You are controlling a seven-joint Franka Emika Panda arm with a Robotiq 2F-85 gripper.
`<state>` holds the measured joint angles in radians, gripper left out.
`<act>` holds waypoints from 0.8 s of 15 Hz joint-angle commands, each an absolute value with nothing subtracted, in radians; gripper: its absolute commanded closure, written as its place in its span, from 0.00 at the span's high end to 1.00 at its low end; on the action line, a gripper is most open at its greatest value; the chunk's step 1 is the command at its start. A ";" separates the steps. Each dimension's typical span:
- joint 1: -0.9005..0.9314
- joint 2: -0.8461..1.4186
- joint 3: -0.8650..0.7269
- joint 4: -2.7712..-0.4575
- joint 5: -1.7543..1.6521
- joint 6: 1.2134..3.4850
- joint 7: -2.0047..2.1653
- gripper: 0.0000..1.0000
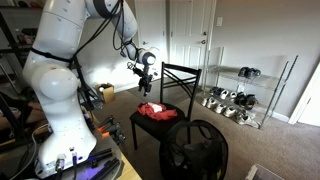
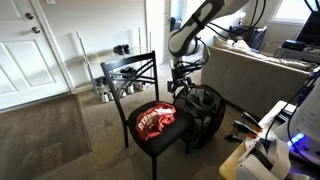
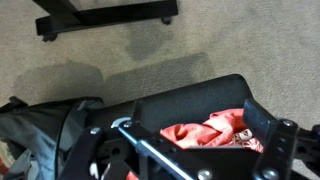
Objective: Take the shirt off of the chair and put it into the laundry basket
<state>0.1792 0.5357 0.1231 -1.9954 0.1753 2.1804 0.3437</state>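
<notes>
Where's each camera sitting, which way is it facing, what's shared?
An exterior view: beside the robot's base, facing the chair; white arm fills its left.
An exterior view: near the chair, facing the white door; arm enters top right.
Wrist view: looks down at the seat; gripper at bottom.
All show the red shirt and basket.

The floor is soft tan carpet. A metal shoe rack stands against the pale wall, with shoes on it. A white door is just beside the rack.
</notes>
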 commanded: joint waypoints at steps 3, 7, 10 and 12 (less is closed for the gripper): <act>0.154 0.731 0.192 -1.885 0.462 2.254 0.348 1.00; 0.155 0.845 0.218 -1.796 0.613 2.429 0.359 1.00; 0.157 0.915 0.234 -1.746 0.712 2.586 0.351 1.00; 0.169 0.949 0.236 -1.728 0.768 2.702 0.360 1.00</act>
